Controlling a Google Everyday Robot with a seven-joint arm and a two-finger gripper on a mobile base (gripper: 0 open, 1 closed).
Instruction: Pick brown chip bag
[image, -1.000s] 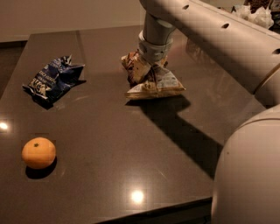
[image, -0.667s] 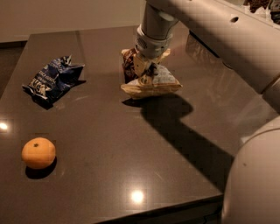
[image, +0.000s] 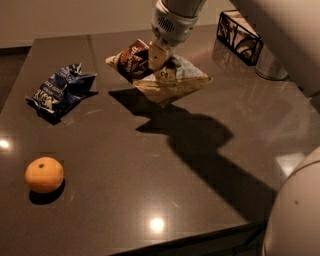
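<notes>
As the gripper (image: 159, 56) hung above the table (image: 150, 170), its fingers pinched the brown chip bag (image: 172, 80), which sagged beneath them, off the surface.

Dark glossy tabletop (image: 100, 165) with light glints (image: 157, 224), pale wall (image: 75, 20) behind, dark floor (image: 7, 65) at left, black wire rack (image: 239, 36) far-right, my gripper (image: 160, 57) above the table's far side.

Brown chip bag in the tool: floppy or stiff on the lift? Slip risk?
Likely floppy: the brown chip bag droops and creases either side of the tool, which pinches it near the middle, above the table. Probably light: it hangs clear over its shadow. The glossy foil might slip in a narrow pinch.
</notes>
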